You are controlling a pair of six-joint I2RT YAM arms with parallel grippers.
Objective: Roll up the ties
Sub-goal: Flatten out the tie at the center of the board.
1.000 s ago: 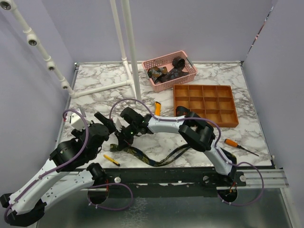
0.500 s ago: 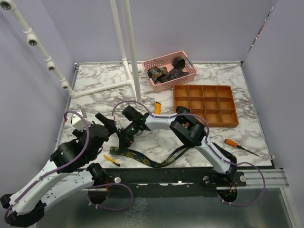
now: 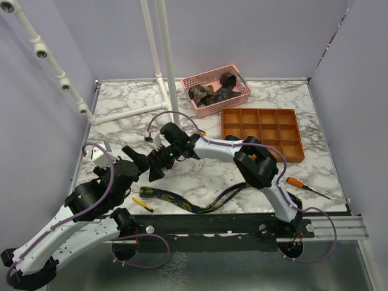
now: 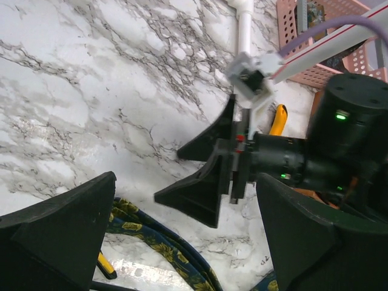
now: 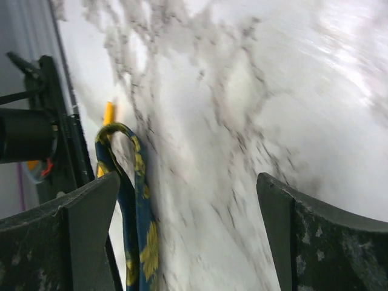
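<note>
One tie (image 3: pixel 182 205), navy with yellow flowers, lies unrolled along the table's front edge. It shows in the left wrist view as a tie (image 4: pixel 159 245) and in the right wrist view as a folded end (image 5: pixel 134 230). More ties (image 3: pixel 213 92) sit in the pink basket, some coiled. My right gripper (image 3: pixel 153 167) hovers open above the marble, just behind the tie's left end, with nothing between its fingers (image 5: pixel 188 236). My left gripper (image 3: pixel 138 162) is open too (image 4: pixel 188 242) and faces the right gripper's fingers (image 4: pixel 203 185).
The pink basket (image 3: pixel 233 74) stands at the back, with an orange compartment tray (image 3: pixel 260 145) in front of it. A yellow utility knife (image 3: pixel 142 204) lies by the tie's left end. An orange screwdriver (image 3: pixel 296 182) lies at the right. White pipe frame (image 3: pixel 173 91) rises at the back left.
My right gripper has opened, let go of the tie's left end and drawn up and back. The tie's end has dropped flat on the table. The left arm has hardly moved.
</note>
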